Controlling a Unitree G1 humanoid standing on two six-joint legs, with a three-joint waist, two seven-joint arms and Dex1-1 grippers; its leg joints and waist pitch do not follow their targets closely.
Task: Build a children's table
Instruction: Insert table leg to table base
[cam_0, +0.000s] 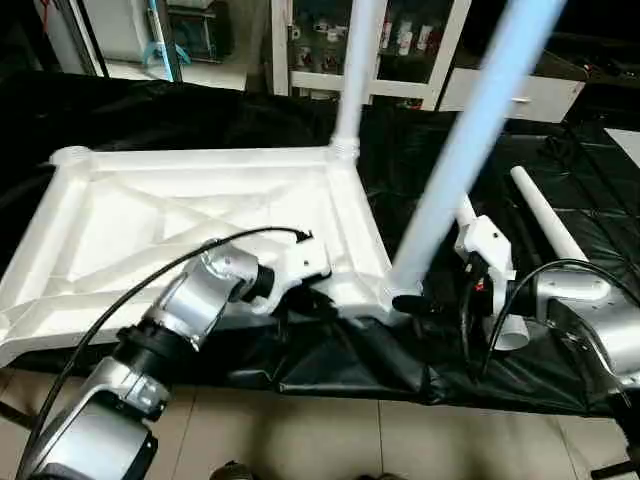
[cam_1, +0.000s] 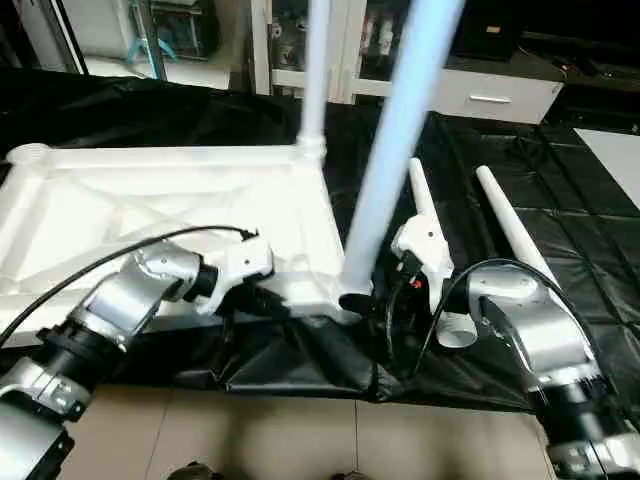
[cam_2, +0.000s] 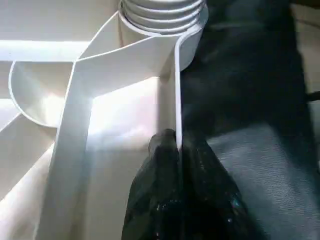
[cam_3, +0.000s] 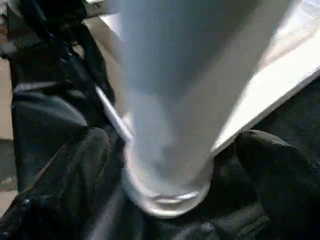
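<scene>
A: Where is the tabletop (cam_0: 190, 215) seen?

B: It is laid ribbed side up on the black-covered surface (cam_0: 200, 115); one leg (cam_0: 352, 75) stands upright in the far corner socket; a second leg (cam_0: 470, 140) leans in the near corner socket (cam_0: 395, 290); two loose legs (cam_1: 515, 225) are laid on the cloth to the right.

A: And the left pincer (cam_2: 177, 150)?

B: It is closed tight on the tabletop's thin side wall, near the near corner; this is made plain by the left wrist view, where the wall is seen pinched between the black fingers (cam_2: 160, 165), with a threaded leg base (cam_2: 162, 12) beyond.

A: The right pincer (cam_3: 170, 150)?

B: It is spread wide; in its wrist view the leaning leg's base is seen between the fingers (cam_3: 75, 165), with gaps on both sides; nothing is gripped.
</scene>
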